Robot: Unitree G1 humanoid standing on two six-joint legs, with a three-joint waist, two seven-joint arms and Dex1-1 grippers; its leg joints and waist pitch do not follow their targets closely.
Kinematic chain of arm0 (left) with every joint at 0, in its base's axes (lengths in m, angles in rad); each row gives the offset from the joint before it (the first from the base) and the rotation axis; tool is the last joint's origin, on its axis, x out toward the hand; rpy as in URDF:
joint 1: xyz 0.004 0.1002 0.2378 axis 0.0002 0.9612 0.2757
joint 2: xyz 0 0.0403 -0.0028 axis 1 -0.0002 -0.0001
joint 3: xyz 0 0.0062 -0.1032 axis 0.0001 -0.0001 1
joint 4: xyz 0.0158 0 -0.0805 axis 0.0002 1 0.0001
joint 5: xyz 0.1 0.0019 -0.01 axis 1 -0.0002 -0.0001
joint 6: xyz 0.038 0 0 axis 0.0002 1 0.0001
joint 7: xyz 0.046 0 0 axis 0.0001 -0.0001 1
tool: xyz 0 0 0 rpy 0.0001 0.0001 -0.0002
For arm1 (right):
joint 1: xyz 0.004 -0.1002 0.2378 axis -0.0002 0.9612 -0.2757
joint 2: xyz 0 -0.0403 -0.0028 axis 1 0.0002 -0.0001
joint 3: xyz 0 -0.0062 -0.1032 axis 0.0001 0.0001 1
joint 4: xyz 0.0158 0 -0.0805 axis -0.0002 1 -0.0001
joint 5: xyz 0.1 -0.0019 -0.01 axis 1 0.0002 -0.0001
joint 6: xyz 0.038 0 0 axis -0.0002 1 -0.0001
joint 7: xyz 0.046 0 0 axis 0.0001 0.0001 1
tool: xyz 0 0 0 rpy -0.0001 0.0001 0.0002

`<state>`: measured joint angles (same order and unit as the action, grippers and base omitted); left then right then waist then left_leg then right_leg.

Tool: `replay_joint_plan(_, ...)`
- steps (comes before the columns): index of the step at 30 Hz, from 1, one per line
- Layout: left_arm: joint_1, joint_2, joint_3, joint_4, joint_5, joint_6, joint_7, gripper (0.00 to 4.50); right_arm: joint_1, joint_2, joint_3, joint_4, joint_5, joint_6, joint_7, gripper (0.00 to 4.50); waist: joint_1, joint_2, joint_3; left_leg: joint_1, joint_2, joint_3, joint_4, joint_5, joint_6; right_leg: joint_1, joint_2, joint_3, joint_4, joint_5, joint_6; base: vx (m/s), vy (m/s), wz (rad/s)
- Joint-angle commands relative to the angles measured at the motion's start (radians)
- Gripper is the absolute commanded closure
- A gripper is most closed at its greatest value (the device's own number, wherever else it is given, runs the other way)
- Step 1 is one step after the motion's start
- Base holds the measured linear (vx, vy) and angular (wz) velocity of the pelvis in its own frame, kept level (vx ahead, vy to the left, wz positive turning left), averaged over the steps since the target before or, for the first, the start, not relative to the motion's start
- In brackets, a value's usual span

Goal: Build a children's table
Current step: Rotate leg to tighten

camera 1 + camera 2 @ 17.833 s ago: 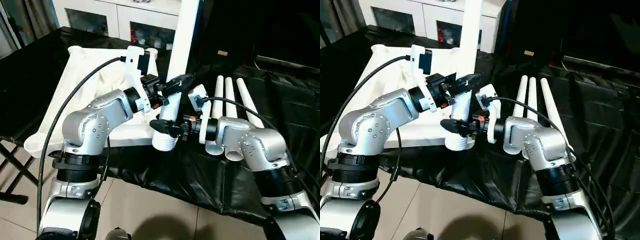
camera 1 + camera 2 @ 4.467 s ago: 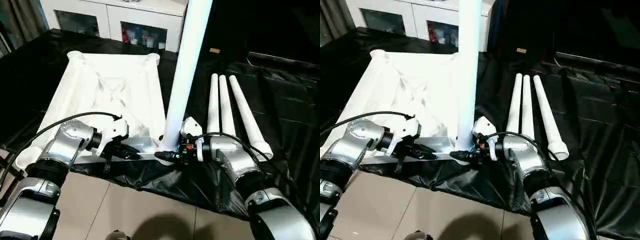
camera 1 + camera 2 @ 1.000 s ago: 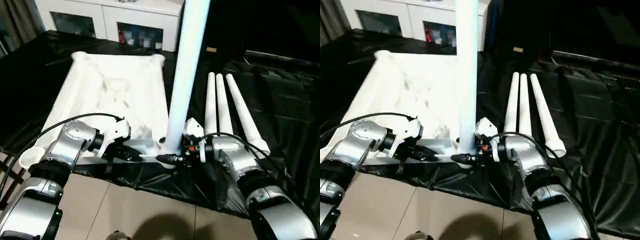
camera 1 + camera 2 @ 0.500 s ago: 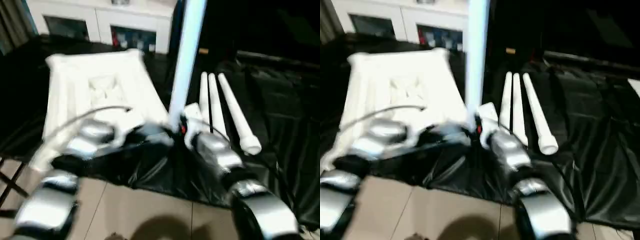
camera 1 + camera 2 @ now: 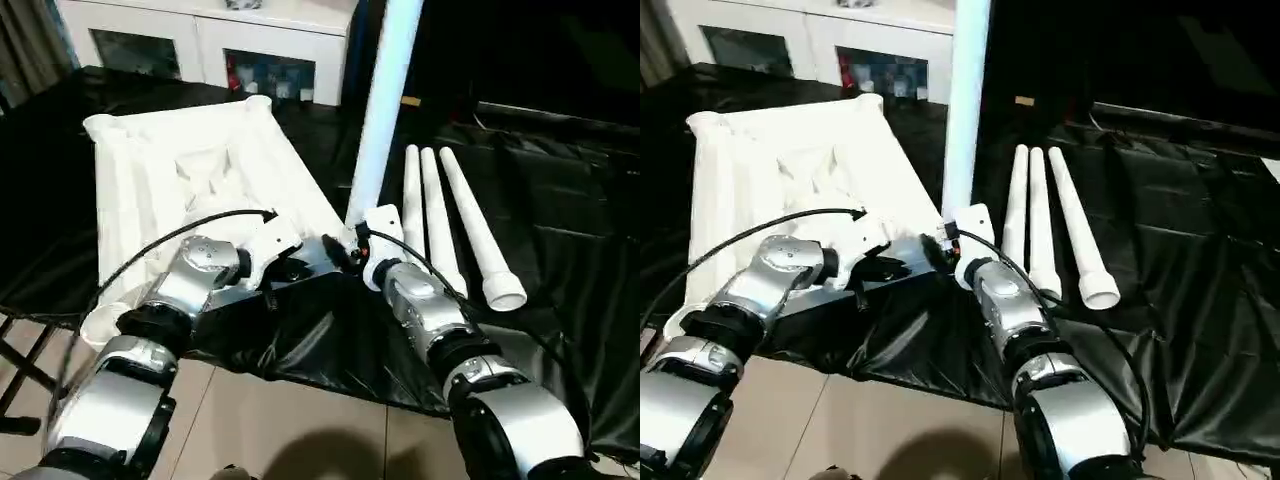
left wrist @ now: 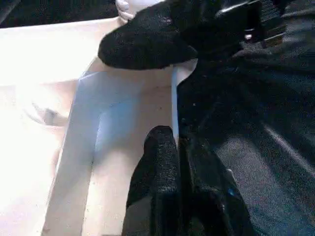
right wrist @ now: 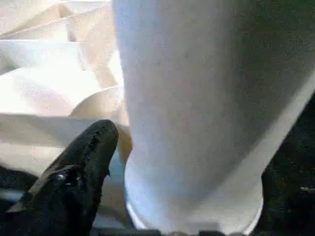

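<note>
The black-draped surface (image 5: 560,200) carries the upturned tabletop (image 5: 170,180), which reaches away from both claws toward the cabinet (image 5: 200,40). One leg (image 5: 385,100) stands upright at the tabletop's near corner, directly in front of the right claw (image 5: 340,250); three more legs (image 5: 440,215) lie side by side beyond and to the outside of that claw. The left claw (image 6: 162,98) pinches the tabletop's near rim, one finger inside the wall and one outside it, just beside the right claw. The right claw sits at the foot of the standing leg, one black finger (image 7: 83,157) beside the flared base; it is about half spread and opening. The likely risk is the tall leg toppling or popping out if it is not seated fully in its socket, since a tug on the rim could tilt the tabletop and lever it loose.
</note>
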<state>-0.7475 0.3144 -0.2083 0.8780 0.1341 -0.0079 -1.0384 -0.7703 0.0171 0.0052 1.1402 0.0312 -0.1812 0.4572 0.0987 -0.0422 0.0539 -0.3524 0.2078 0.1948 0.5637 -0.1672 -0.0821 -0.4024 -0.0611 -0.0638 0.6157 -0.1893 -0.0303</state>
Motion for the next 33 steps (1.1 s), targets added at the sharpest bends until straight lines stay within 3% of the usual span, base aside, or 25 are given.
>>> replay_joint_plan(1,0.024,-0.023,0.0,-0.028,-0.057,-0.038,-0.074,4.5,-0.002,0.014,0.055,-0.031,-0.017,-0.039,0.135,0.54,0.003,0.008,-0.064,0.001,0.032,-0.018,-0.06,-0.211,0.017,0.051,-0.089,0.054,-0.071,-0.181,-0.184,0.0,0.0,0.0)
replay_joint_plan(4,0.044,0.02,-0.003,-0.048,-0.078,-0.054,-0.171,4.5,0.024,-0.028,0.082,-0.069,0.003,-0.055,0.351,0.54,0.008,0.008,-0.064,0.0,0.034,-0.012,-0.054,-0.174,0.045,0.054,-0.084,0.051,-0.06,-0.088,-0.216,0.0,0.0,0.0)
replay_joint_plan(8,0.063,0.071,-0.016,-0.064,-0.083,-0.064,-0.261,4.5,0.066,-0.079,0.13,-0.135,0.019,-0.048,0.567,0.54,0.014,0.009,-0.064,0.001,0.037,-0.011,-0.052,-0.174,0.068,0.054,-0.085,0.049,-0.057,-0.076,-0.227,0.0,0.0,0.0)
replay_joint_plan(14,0.081,0.117,-0.023,-0.087,-0.09,-0.067,-0.344,4.5,0.102,-0.124,0.178,-0.197,0.025,-0.033,0.752,0.78,0.021,0.009,-0.062,0.008,0.04,-0.011,-0.056,-0.207,0.05,0.048,-0.087,0.05,-0.064,-0.145,-0.226,0.0,0.0,0.0)
replay_joint_plan(20,0.095,0.134,-0.023,-0.103,-0.094,-0.067,-0.377,4.5,0.117,-0.123,0.174,-0.234,0.039,-0.001,0.789,1.37,0.023,0.006,-0.061,0.007,0.039,-0.012,-0.057,-0.205,0.036,0.047,-0.088,0.051,-0.065,-0.171,-0.214,0.0,0.0,0.0)
replay_joint_plan(25,0.1,0.132,-0.023,-0.112,-0.098,-0.06,-0.38,4.5,0.124,-0.105,0.16,-0.243,0.052,0.03,0.764,1.69,0.023,0.007,-0.063,0.006,0.038,-0.012,-0.056,-0.19,0.038,0.049,-0.087,0.05,-0.062,-0.147,-0.218,0.0,0.0,0.0)
replay_joint_plan(26,0.093,0.116,-0.017,-0.109,-0.094,-0.042,-0.339,4.5,0.114,-0.071,0.127,-0.208,0.055,0.054,0.637,1.72,0.024,0.004,-0.063,0.006,0.038,-0.012,-0.056,-0.188,0.038,0.048,-0.088,0.05,-0.062,-0.149,-0.216,0.0,0.0,0.0)
replay_joint_plan(27,0.093,0.116,-0.017,-0.109,-0.094,-0.042,-0.339,4.5,0.114,-0.071,0.127,-0.208,0.055,0.054,0.637,1.72,0.022,0.006,-0.062,0.007,0.038,-0.012,-0.057,-0.189,0.029,0.045,-0.088,0.051,-0.062,-0.159,-0.214,0.0,0.0,0.0)
replay_joint_plan(30,0.063,0.075,-0.005,-0.073,-0.065,-0.025,-0.214,4.5,0.083,-0.021,0.086,-0.13,0.023,0.061,0.372,1.76,0.011,0.004,-0.057,0.01,0.036,-0.017,-0.064,-0.239,-0.006,0.043,-0.092,0.052,-0.075,-0.272,-0.188,0.0,0.0,0.0)
replay_joint_plan(31,0.05,0.057,-0.004,-0.057,-0.051,-0.019,-0.163,4.5,0.074,-0.004,0.075,-0.106,0.016,0.057,0.289,1.77,0.005,0.006,-0.055,0.017,0.034,-0.018,-0.065,-0.261,-0.022,0.036,-0.094,0.054,-0.083,-0.319,-0.178,0.0,0.0,0.0)
replay_joint_plan(33,0.032,0.035,-0.005,-0.035,-0.031,-0.009,-0.094,4.5,0.061,0.017,0.061,-0.081,0.014,0.072,0.194,1.78,0.002,0.004,-0.055,0.018,0.033,-0.019,-0.065,-0.277,-0.026,0.037,-0.095,0.056,-0.088,-0.36,-0.162,0.0,0.0,0.0)
